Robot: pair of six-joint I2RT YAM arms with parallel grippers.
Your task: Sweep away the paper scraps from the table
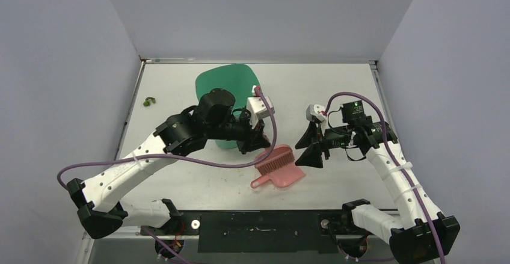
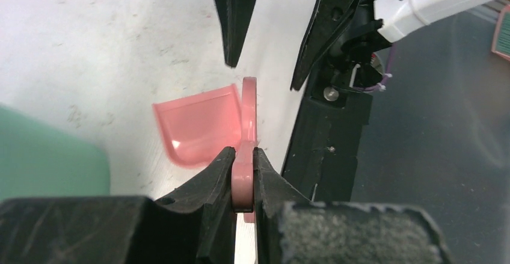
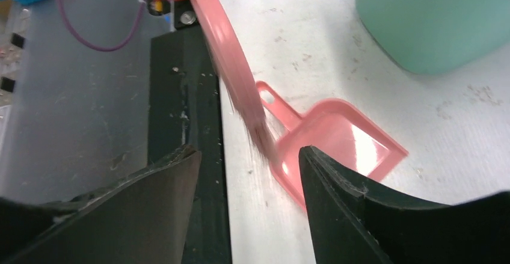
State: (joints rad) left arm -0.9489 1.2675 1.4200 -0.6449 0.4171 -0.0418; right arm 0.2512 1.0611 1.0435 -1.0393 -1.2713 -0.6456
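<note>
Paper scrap [image 1: 148, 101], olive, near the table [image 1: 337, 83]'s left edge.
Left gripper [image 2: 243, 154] clamps the pink brush [image 2: 248, 101] (right gripper [image 3: 248, 153] gapes, empty).

Dustpan [image 3: 337, 132] and brush [image 3: 225, 47]: glossy smooth pink plastic. Bench [image 1: 337, 89]: matt white, scuffed. Green bin [image 1: 225, 77]: smooth, matt. Left claw [image 2: 243, 151]: black, grainy matt.

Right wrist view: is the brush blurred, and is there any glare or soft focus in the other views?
Right wrist: the brush smears at its bristles, and the dustpan floor shows a pale sheen. Left wrist: the left gripper clamping the brush handle looks soft up close; the dustpan glints. Top external: sharp, evenly lit, only soft shadows on the table.
</note>
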